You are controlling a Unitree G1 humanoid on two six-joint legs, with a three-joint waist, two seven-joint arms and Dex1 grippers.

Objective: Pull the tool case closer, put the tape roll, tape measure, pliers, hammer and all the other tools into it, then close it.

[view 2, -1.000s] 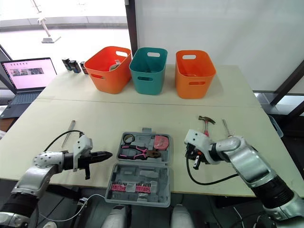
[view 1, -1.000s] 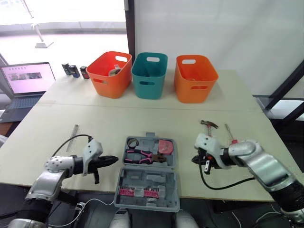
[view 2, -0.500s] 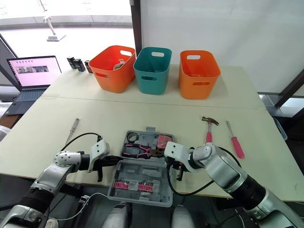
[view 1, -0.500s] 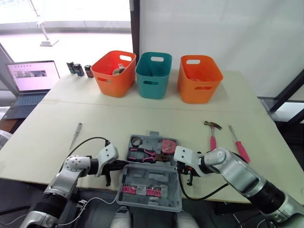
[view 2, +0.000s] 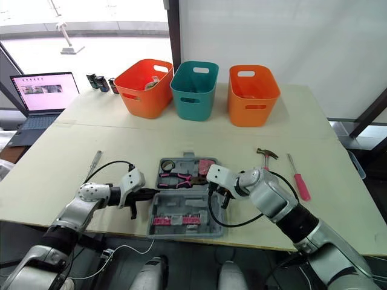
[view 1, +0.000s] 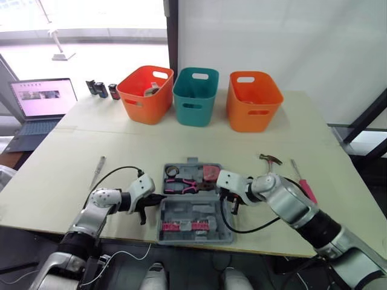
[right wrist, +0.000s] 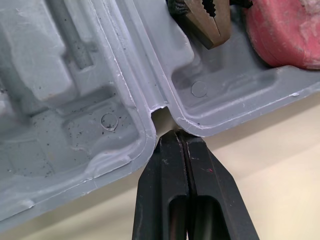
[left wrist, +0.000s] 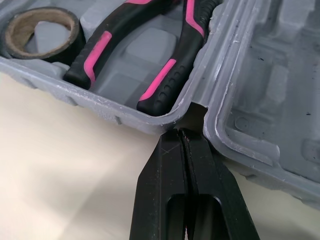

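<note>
Grey moulded-plastic tool case (view 1: 199, 211) lying open, left gripper (left wrist: 181, 131) and right gripper (right wrist: 176, 134) closed empty at its hinge notches

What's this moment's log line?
left gripper: shut, at tool case hinge notch | right gripper: shut, opposite notch | hammer, red screwdriver: outside case

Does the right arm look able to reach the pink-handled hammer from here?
Probably yes: the pink-handled hammer lies uncovered beside that forearm, though the right end effector is shut against the grey plastic tool case.
</note>
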